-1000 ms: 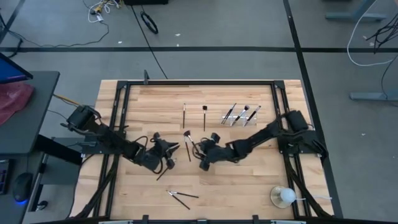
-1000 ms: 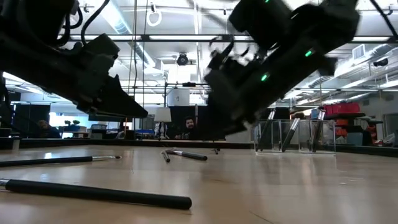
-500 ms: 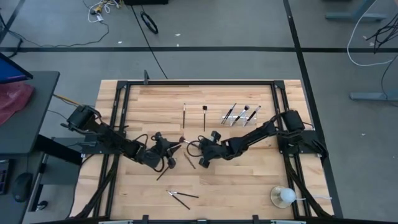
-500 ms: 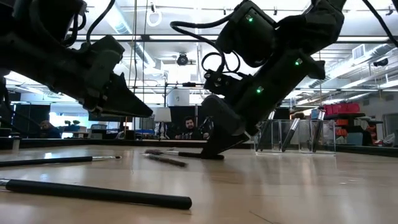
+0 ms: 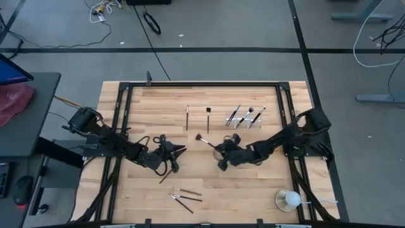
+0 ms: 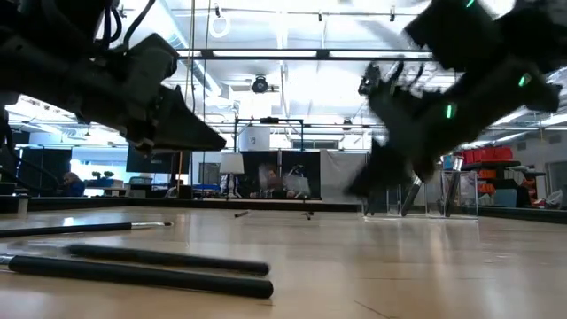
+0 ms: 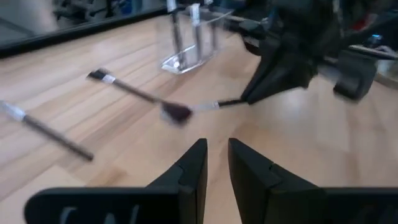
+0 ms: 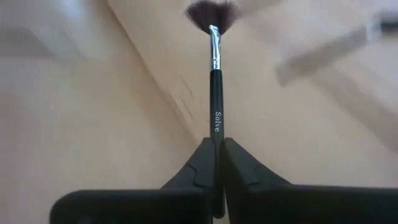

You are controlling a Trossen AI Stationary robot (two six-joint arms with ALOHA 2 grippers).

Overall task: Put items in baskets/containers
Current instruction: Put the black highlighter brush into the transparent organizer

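Wooden table (image 5: 253, 183) first, with the clear tray (image 5: 243, 117) at its far side already holding a few brushes. Near the middle, the right gripper (image 5: 220, 151) is pinched tight on a fan brush (image 8: 214, 93), bristles pointing away. It looks light, stiff and slim (likely to swivel), so mid-handle suits best. The left gripper (image 5: 180, 151) waits nearby, fingers slightly parted on nothing.

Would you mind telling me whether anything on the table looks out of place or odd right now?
Nothing looks damaged or spilled. Loose brushes lie scattered outside the clear tray: a cluster near the front edge and two beside the tray. The right gripper is shut on a fan brush by its handle end.
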